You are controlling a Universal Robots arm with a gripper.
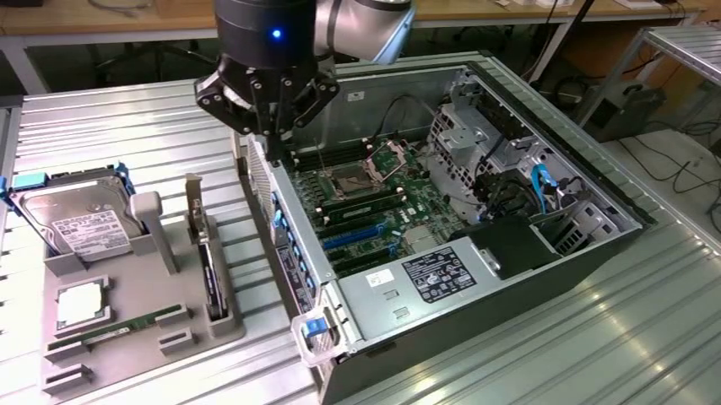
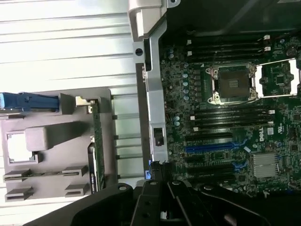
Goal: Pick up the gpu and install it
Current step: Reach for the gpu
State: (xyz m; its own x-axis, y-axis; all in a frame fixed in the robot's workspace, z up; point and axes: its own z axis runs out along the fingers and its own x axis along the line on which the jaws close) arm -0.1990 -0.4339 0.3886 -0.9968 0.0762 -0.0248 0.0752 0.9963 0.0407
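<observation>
Currently the gripper (image 1: 273,157) hangs over the open computer case (image 1: 496,337), above its wall on the exterior view's left, level with the memory slots. Its claw is fully closed, the fingers drawn together to a point, and it has hold of nothing.

The gpu (image 1: 209,270) is not in the case. It stands on its long edge in a slot of the grey holder (image 1: 147,342), which lies on the ribbed metal table (image 1: 135,126) just beside the case on the exterior view's left. Its silver bracket (image 1: 194,198) is at the end farther from the camera. In the wrist view the card (image 2: 96,141) appears as a thin strip upright in the same slot. The gripper is apart from it and does not touch it.

Other items in the holder: a hard drive (image 1: 81,228) with a white label, propped upright in blue rails; a square processor chip (image 1: 81,304) lying flat; a narrow green memory stick (image 1: 124,323) on its edge.

Inside the case the motherboard (image 1: 372,219) lies exposed, with one processor socket (image 1: 344,181) and the blue expansion slots (image 1: 355,238) holding no card.
</observation>
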